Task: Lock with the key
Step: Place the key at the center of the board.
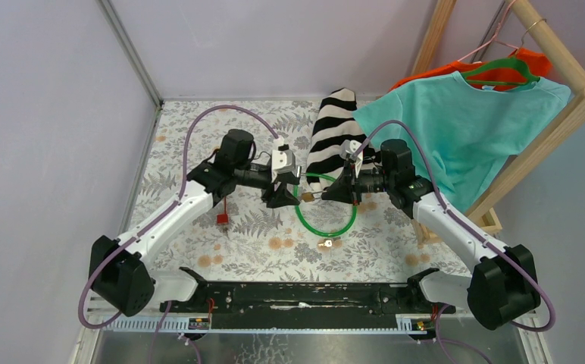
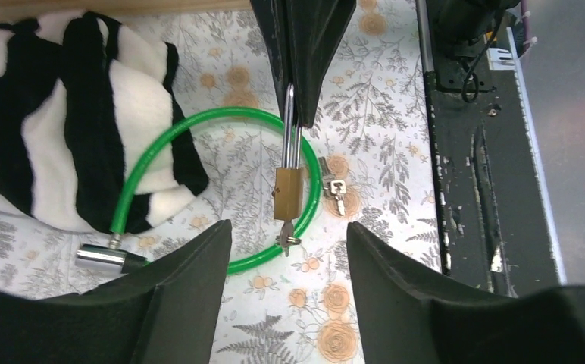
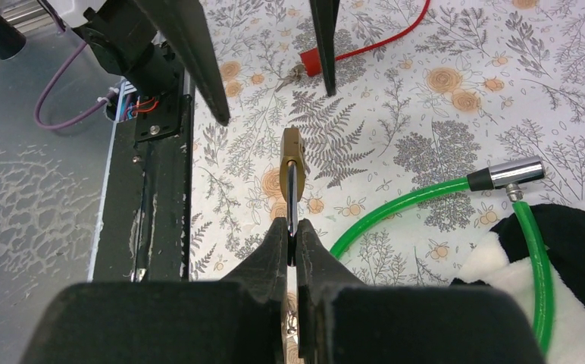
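Two hands: right hand (image 3: 292,231) pinches padlock (image 3: 293,155) shackle; left hand (image 2: 288,227) spread wide (room either side of padlock).

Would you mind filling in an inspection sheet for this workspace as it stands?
Surface: floral tablecloth, lying flat.
Job's things: brass padlock held by its shackle; key seemingly in its base.
Clutter: green cable lock, loose keys, red cord, striped cloth.
Grippers: right gripper shut on the shackle; left gripper open, fingers either side of the key.
Cables: purple cables along both arms.
Surroundings: wooden rack with teal T-shirt and orange garment; plain walls.
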Motion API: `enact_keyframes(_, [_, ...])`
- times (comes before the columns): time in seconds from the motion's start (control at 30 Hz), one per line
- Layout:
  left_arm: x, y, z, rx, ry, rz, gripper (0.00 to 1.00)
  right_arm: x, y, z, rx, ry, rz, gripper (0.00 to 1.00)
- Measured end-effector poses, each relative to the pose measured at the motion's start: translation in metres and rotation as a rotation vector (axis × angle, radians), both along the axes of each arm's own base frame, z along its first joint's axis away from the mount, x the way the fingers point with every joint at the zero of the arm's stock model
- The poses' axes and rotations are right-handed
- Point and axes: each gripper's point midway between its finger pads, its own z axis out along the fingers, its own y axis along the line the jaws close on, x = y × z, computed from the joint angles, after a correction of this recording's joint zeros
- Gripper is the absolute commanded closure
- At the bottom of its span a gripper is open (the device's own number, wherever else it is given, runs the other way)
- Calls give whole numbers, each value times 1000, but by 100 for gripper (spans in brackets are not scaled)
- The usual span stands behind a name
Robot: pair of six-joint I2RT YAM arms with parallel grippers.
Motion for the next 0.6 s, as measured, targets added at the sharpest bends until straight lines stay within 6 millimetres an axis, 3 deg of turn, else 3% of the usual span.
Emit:
enact_keyframes(0.23, [4, -5, -20, 40, 122, 10, 60, -3, 0, 2, 10, 4, 17, 100])
enact_keyframes(0.6, [5, -10, -31, 57, 225, 7, 64, -2, -1, 2, 10, 4, 13, 100])
